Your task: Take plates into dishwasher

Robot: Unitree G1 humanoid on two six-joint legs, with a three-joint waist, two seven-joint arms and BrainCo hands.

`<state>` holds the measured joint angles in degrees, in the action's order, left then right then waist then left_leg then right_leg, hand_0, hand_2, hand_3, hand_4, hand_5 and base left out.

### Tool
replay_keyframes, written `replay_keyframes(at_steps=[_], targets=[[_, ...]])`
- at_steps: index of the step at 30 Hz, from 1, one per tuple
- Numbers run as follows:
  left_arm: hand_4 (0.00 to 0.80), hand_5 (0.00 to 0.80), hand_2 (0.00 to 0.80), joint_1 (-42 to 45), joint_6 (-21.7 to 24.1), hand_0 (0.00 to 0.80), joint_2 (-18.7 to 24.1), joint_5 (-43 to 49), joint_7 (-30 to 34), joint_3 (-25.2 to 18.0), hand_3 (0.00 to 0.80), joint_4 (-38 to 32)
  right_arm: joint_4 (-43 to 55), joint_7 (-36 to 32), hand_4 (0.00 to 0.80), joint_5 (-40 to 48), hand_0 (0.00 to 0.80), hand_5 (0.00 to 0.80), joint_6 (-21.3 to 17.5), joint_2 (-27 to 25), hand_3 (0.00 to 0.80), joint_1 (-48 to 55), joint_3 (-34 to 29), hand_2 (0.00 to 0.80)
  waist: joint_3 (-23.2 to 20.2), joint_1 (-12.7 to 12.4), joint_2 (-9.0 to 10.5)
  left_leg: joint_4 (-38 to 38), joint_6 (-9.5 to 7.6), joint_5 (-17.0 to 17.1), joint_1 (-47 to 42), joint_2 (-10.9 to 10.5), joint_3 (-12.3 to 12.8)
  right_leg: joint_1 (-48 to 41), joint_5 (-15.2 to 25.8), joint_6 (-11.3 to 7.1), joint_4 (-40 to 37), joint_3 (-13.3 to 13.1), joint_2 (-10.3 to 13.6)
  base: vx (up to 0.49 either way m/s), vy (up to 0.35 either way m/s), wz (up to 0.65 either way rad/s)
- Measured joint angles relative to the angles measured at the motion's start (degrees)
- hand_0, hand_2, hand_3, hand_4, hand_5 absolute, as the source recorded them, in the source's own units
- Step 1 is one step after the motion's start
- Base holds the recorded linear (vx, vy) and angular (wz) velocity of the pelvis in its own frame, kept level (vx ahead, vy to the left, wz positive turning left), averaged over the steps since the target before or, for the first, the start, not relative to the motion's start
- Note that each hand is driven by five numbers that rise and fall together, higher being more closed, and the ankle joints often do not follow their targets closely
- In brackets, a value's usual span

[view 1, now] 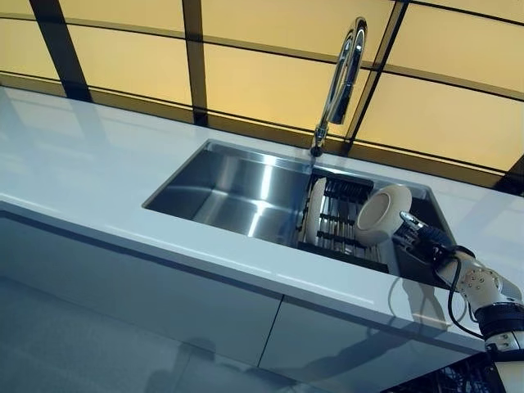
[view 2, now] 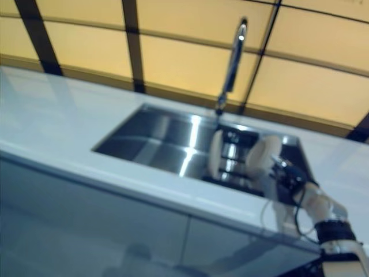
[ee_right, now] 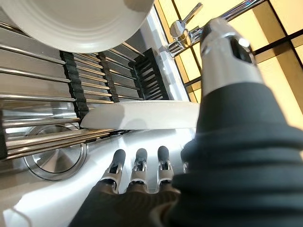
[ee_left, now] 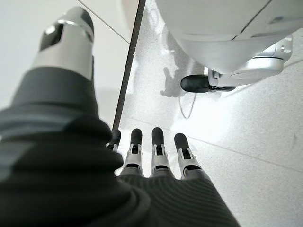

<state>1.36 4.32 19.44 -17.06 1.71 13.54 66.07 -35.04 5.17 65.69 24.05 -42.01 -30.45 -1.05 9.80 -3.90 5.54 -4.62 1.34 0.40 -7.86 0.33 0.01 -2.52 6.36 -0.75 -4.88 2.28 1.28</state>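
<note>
Two white plates stand in the black and steel rack (view 1: pixel 344 219) at the right end of the sink. One plate (view 1: pixel 382 214) leans at the rack's right side, its hollow upper face toward my right hand. The other plate (view 1: pixel 312 209) stands edge-on at the rack's left side and also shows in the right wrist view (ee_right: pixel 142 116). My right hand (view 1: pixel 419 237) is just right of the leaning plate. It is open, with straight fingers (ee_right: pixel 139 163) and thumb apart, holding nothing. My left hand (ee_left: pixel 151 156) hangs open over the floor.
The steel sink (view 1: pixel 237 188) is set in a white counter (view 1: pixel 98 172), with a tall chrome faucet (view 1: pixel 340 82) behind it. A round drain (ee_right: pixel 54 158) lies under the rack. Grey cabinet fronts (view 1: pixel 164 295) run below the counter.
</note>
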Motion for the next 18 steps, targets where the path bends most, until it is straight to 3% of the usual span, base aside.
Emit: replay_keyframes(at_steps=[18], targets=[[0.0,0.0,0.0,-0.09,-0.02,0.0,0.18,-0.02,0.59,1.18,0.0,-1.93,-1.43,1.93,0.0,-1.99,0.0,0.0,-0.02,1.31,0.0,-5.09,1.83,0.0,2.09,-0.01,-2.33,0.42,-0.01,0.01,0.32,-0.1,-0.14,-0.01,0.17,0.22,0.03,0.23,0.13,0.006,0.001,0.0]])
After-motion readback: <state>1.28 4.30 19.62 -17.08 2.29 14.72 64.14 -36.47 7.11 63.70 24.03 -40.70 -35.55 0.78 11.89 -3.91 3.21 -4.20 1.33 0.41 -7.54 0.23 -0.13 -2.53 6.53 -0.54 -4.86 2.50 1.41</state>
